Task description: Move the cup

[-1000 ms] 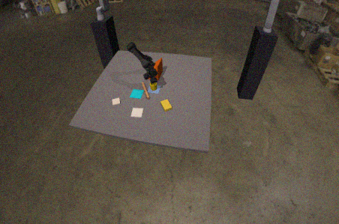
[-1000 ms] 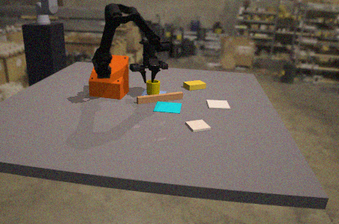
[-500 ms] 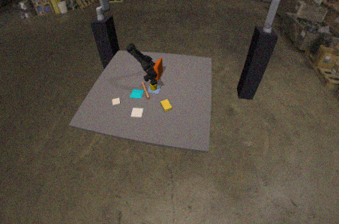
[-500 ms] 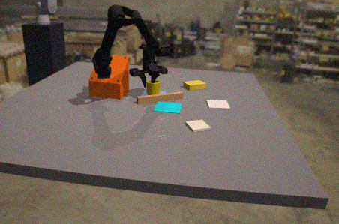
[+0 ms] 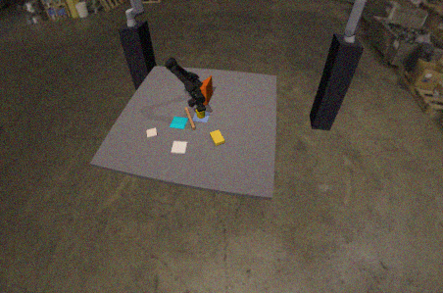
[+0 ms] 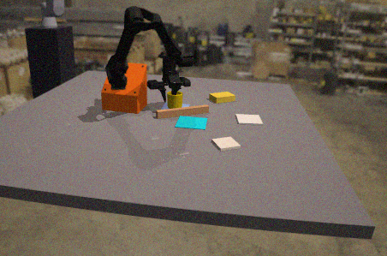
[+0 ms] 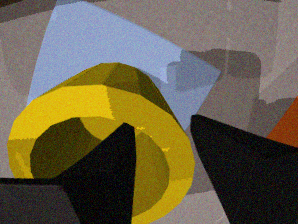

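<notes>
The yellow cup stands upright on a light blue pad. My gripper is down over the cup's rim. One finger is inside the cup and the other is outside its wall, with a little space left around the wall. The fingers are open and partly narrowed. The marbles are hidden behind the inner finger. The cyan pad lies flat a short way off, beyond a wooden bar.
An orange box stands close behind the cup. A yellow block and two pale tiles lie on the grey table. Two dark pillars stand off the table.
</notes>
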Robot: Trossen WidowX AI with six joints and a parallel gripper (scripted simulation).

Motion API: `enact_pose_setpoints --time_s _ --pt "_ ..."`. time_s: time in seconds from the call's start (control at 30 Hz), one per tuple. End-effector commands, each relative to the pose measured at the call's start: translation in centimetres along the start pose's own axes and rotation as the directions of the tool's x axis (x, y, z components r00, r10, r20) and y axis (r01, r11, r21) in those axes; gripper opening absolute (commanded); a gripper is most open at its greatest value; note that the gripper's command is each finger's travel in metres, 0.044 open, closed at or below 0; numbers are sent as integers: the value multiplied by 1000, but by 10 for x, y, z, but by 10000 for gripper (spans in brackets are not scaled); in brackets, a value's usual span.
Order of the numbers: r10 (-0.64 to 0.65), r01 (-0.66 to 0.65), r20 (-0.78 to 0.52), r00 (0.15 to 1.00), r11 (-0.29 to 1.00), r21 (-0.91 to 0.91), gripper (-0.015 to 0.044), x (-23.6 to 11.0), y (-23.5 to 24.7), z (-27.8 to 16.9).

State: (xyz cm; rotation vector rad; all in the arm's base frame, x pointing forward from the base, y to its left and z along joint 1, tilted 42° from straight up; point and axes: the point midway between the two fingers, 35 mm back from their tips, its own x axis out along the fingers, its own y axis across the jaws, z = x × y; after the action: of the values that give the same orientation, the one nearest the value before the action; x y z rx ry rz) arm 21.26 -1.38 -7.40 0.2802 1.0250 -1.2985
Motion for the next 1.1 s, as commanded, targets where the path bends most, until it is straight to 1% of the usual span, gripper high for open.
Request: enact_pose_setpoints --time_s 0.0,0.6,0.63,0.8,1.07 --pt "1 -1 0 1000 1000 1 133 0 0 0" --pt "1 -1 0 1000 1000 1 13 0 0 0" --pt "1 -1 0 1000 1000 1 0 0 0 0" --pt "1 -1 -1 1000 1000 -1 0 -8 1 0" --pt "0 0 0 1000 1000 -4 0 -38 1 -1"
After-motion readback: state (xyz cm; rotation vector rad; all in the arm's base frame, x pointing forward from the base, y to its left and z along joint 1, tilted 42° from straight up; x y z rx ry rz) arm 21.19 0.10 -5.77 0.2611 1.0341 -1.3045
